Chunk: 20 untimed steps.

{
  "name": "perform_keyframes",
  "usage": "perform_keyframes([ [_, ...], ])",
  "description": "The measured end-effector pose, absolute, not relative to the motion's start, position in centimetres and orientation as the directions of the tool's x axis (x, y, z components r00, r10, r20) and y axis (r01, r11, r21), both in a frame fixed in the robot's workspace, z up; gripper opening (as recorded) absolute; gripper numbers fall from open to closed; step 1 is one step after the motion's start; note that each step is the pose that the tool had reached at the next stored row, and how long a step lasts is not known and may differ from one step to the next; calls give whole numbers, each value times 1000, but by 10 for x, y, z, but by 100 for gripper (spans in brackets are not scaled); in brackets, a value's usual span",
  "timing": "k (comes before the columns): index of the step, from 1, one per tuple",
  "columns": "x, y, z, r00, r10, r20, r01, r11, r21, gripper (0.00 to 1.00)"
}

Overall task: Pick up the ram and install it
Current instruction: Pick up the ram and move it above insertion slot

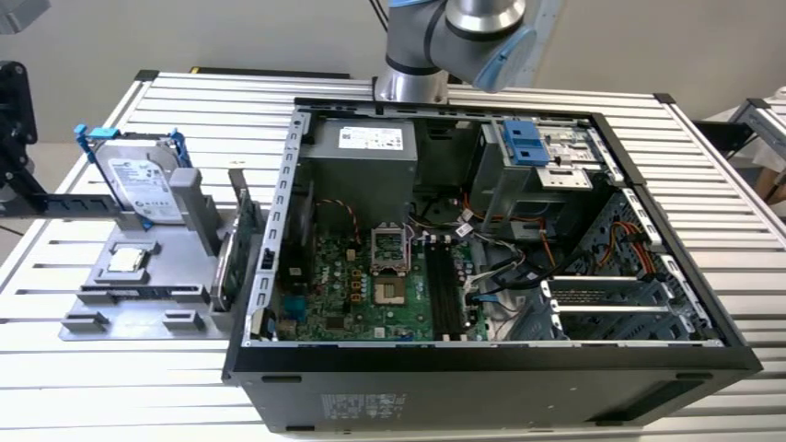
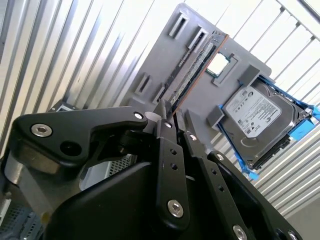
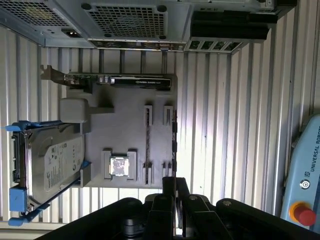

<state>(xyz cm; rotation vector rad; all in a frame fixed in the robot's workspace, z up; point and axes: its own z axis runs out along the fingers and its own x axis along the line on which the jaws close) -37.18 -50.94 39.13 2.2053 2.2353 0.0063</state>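
Observation:
The ram (image 3: 147, 145) is a thin dark stick held in my gripper; another stands on edge in a slot of the grey holder (image 3: 125, 125), beside a small square chip (image 3: 120, 166). In the second wrist view the ram (image 2: 192, 70) runs lengthwise just past my fingertips. My gripper (image 3: 175, 182) hangs above the holder's near edge, its fingers (image 2: 167, 130) shut on the ram. In the open computer case (image 1: 264, 276), the motherboard's long black slots (image 1: 443, 290) lie bare.
On the holder (image 1: 135, 276) also rest a silver hard drive in a blue frame (image 1: 135, 184) and a green card with a metal bracket (image 3: 120, 80). The case stands on a ribbed metal table (image 1: 123, 387). The arm's base (image 1: 411, 55) is behind the case.

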Motion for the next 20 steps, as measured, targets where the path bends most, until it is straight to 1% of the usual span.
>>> perform_keyframes([
  [20,-366,-509,394,-13,1000,1,1000,13,4,0],
])
